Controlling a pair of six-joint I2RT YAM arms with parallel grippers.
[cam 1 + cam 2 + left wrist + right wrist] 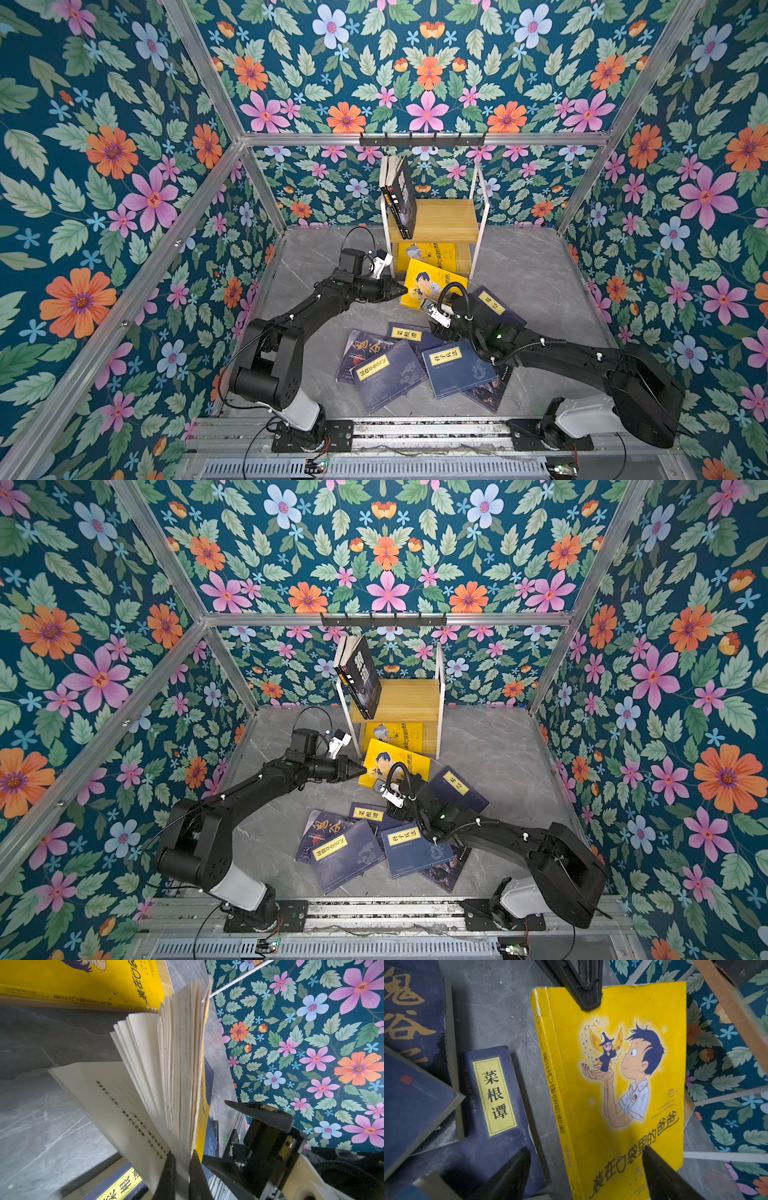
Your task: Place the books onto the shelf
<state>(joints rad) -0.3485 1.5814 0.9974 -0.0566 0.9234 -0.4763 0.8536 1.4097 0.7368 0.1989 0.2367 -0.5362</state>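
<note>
The left gripper (403,290) pinches the left edge of the yellow book (434,277), which is tilted up just in front of the shelf (451,218). The right gripper (586,1148) straddles the book's near edge with its jaws spread wide. Navy books (415,361) crowd the near floor (536,266), which lies open further right.

In both top views the light is bright and even, the edges bowed. In front of the small wooden white-framed shelf (449,220), the bright yellow cartoon-boy paperback (178,1059) has blurred fanned pages; the right wrist view is dimmer.
</note>
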